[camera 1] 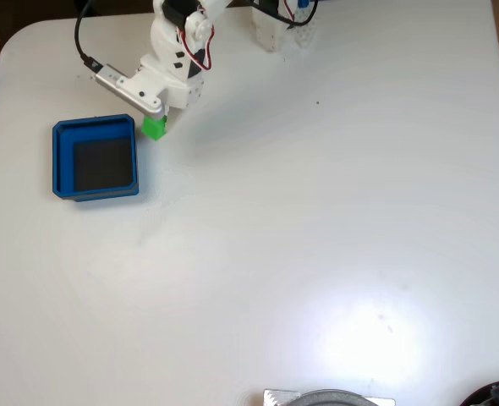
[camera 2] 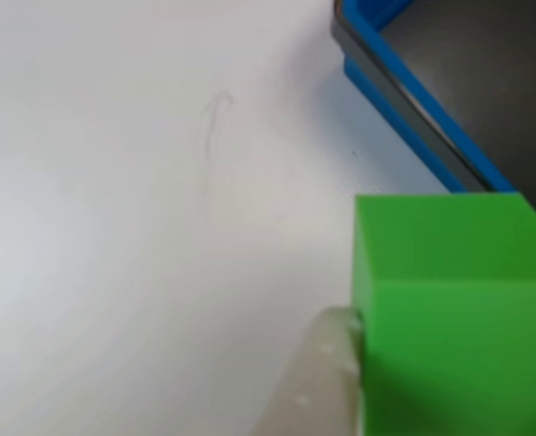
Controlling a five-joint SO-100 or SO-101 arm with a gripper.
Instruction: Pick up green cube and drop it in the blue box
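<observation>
The green cube (camera 1: 154, 128) hangs at the tip of my white gripper (camera 1: 156, 118), just right of the blue box's (camera 1: 59, 161) upper right corner in the fixed view. In the other view the cube (camera 2: 450, 309) looms large at the lower right, with a pale fingertip (camera 2: 318, 381) pressed against its left face. The other finger is hidden behind the cube. The blue box's wall (camera 2: 404, 86) and dark floor lie at the upper right, beyond the cube.
The white table (camera 1: 317, 211) spreads wide to the right and front of the box. The arm's base and cables (camera 1: 275, 21) stand at the table's far edge. A grey round object (camera 1: 330, 397) pokes in at the bottom edge.
</observation>
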